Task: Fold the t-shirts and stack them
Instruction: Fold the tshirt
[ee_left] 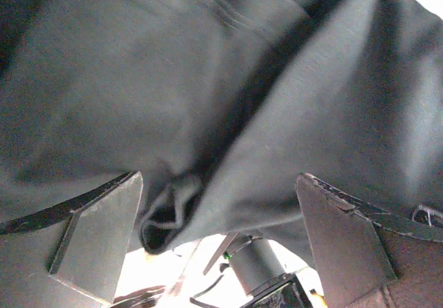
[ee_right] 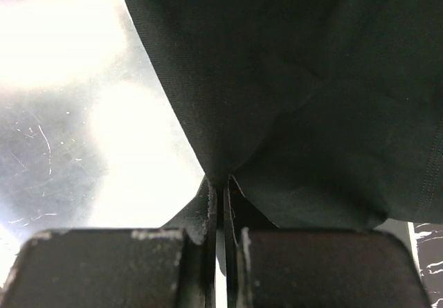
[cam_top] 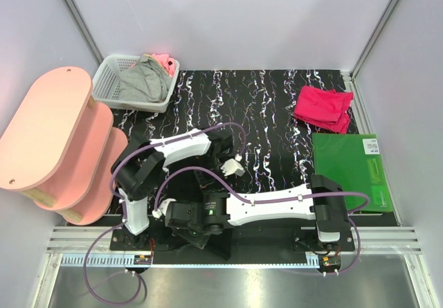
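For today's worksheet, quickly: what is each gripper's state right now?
Left gripper: open, nothing gripped.
Right gripper: shut on the black t-shirt.

The left arm (cam_top: 178,146) and right arm (cam_top: 277,207) had white shells over black joints, with purple cables (cam_top: 230,124) looped alongside. The right gripper (ee_right: 220,190) had dark, flat jaws, scuffed pale at the edges.

Robotics lab test cell: white panels (cam_top: 228,17) in aluminium framing (cam_top: 377,24) enclose a marbled table (cam_top: 277,114), two cabled robot arms (cam_top: 277,205) bolted to a rail (cam_top: 387,239) at bottom.
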